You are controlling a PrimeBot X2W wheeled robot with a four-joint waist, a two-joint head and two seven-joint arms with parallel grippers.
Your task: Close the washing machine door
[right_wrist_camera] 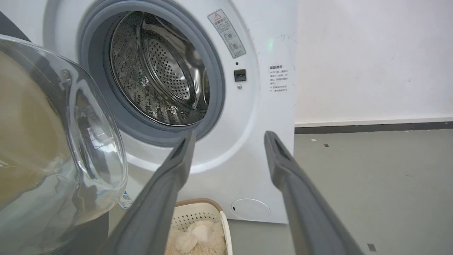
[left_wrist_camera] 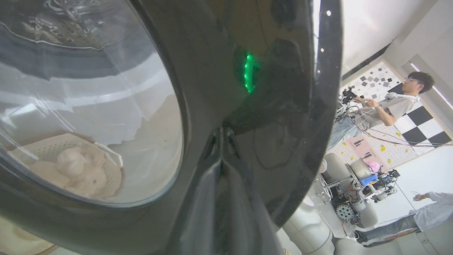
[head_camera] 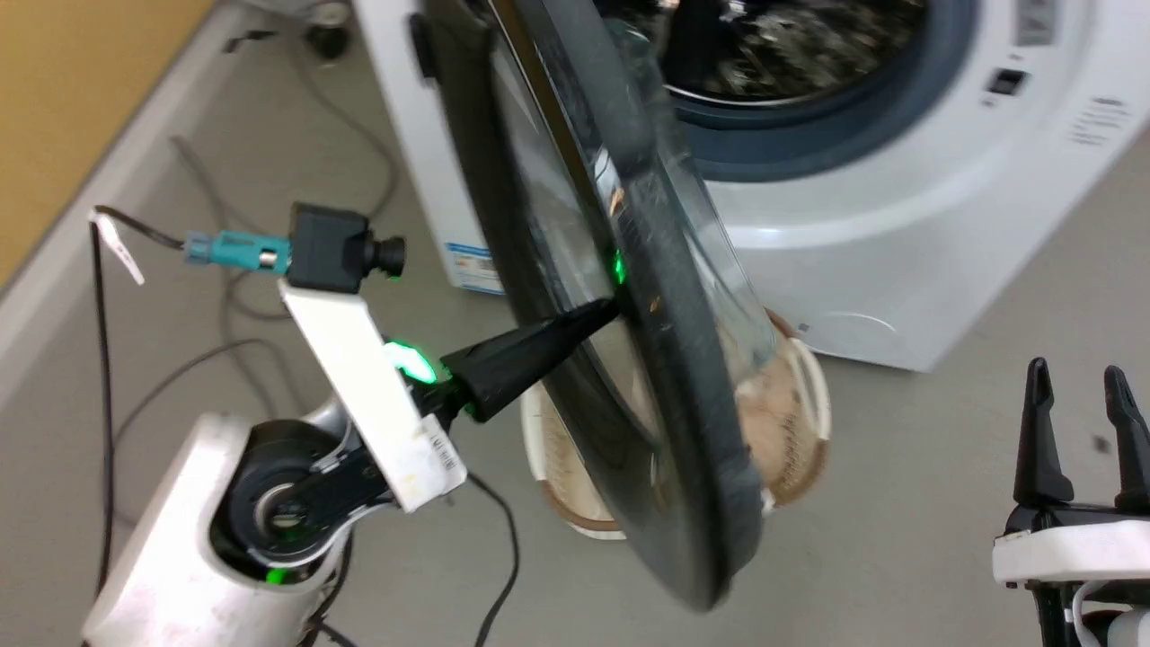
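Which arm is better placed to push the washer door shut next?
Left. The left gripper, shut, rests its tip on the outer face of the half-open washing machine door. The right gripper is open, off to the side, clear of the door.

The large round black door (head_camera: 665, 359) was glossy, its bulging window (right_wrist_camera: 53, 141) clear glass. Ahead of the right gripper (right_wrist_camera: 229, 134), the perforated drum (right_wrist_camera: 159, 81) gleamed steel.
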